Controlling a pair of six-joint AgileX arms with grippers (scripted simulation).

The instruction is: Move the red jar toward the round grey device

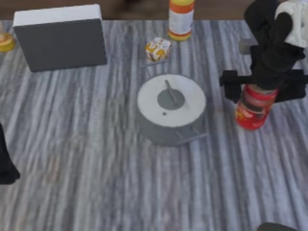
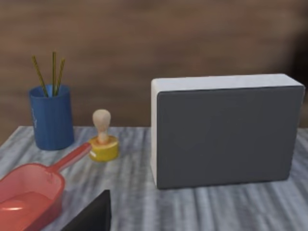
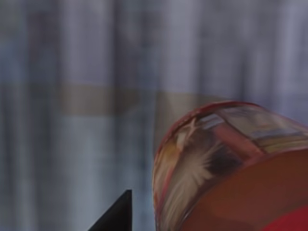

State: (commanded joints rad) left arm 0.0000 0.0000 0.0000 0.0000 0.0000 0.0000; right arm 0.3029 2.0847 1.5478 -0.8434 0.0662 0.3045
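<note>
The red jar (image 1: 252, 109), squat with a red label, is at the table's right side, a short way right of the round grey device (image 1: 171, 109). That device is a wide grey cylinder with a white ring top, a grey centre disc and a thin lever. My right gripper (image 1: 263, 89) sits directly over the jar's lid but is not shut on it. In the right wrist view the jar (image 3: 226, 173) fills the lower right corner close up, with one dark fingertip (image 3: 120, 214) beside it. My left gripper (image 1: 6, 166) is parked at the table's left edge, holding nothing.
A grey rectangular box (image 1: 61, 37) stands at the back left. An orange-capped bottle (image 1: 181, 18) and a small yellow-white pack (image 1: 158, 48) are behind the device. The left wrist view shows a blue cup (image 2: 51, 116), a yellow stamp (image 2: 103, 142) and a red scoop (image 2: 33, 192).
</note>
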